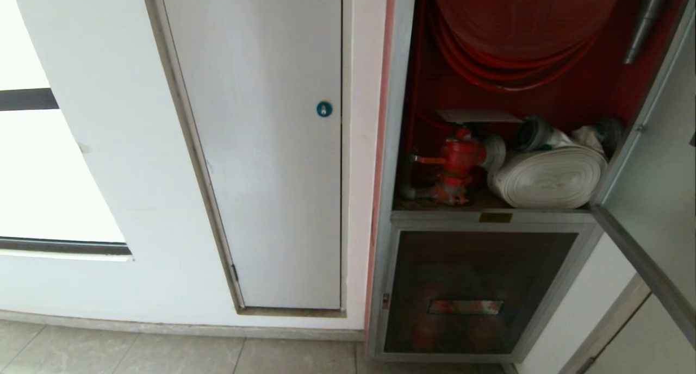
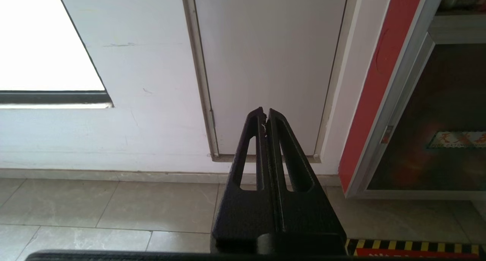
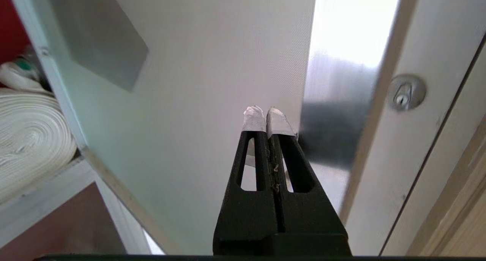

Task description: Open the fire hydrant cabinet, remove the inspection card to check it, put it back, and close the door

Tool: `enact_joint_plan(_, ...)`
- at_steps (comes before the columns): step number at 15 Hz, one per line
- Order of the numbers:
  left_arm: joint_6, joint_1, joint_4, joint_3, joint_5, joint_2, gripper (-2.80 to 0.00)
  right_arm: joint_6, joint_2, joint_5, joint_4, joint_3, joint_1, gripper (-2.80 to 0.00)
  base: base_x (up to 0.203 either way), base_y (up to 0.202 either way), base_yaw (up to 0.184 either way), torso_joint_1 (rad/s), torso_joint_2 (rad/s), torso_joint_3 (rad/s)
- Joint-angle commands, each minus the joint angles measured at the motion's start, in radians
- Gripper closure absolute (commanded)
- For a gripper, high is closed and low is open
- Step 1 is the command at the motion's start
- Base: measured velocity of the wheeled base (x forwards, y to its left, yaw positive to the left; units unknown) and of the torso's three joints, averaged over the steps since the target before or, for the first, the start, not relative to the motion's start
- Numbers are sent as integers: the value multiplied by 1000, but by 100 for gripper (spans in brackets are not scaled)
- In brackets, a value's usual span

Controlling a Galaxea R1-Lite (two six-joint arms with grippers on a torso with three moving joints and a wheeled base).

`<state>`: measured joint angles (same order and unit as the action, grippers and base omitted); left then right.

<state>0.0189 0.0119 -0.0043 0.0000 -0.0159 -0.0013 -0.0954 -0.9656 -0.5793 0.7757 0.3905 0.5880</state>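
The fire hydrant cabinet stands open, its red interior showing the red hose reel above, the red valve low on the left and the white rolled hose lying just beside it on the right. The inspection card rests flat above the valve, inside the cabinet, so it is either not yet taken out or already returned; the pictures alone do not settle which. The door is swung out to the right of the opening, well away from its frame, so the opening step looks done but whether closing is left I cannot tell. The right gripper is outside the head view; its own camera shows its taped fingertips pressed together with nothing between them, pointing at the pale inner face of the open door near its far edge, whether touching it I cannot tell. The left gripper hangs parked low, jaws closed and empty, aimed at the foot of the white door with blue lock to the left of the cabinet, above the tiled floor. Below the open compartment the smaller dark glass panel is shut
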Motion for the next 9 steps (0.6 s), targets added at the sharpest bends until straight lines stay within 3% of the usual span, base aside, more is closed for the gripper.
enact_joint_plan(1, 0, 0, 0, 3, 0, 0, 0, 23, -29, 53, -20, 28, 85, 0, 0, 0, 0, 0, 0, 0)
enact_joint_plan(3, 0, 0, 0, 3, -1, 0, 0, 58, -73, 126, -29, 53, 164, 0, 0, 0, 0, 0, 0, 0)
enact_joint_plan(9, 0, 0, 0, 3, -1, 0, 0, 92, -146, 234, -33, 134, 304, 0, 0, 0, 0, 0, 0, 0)
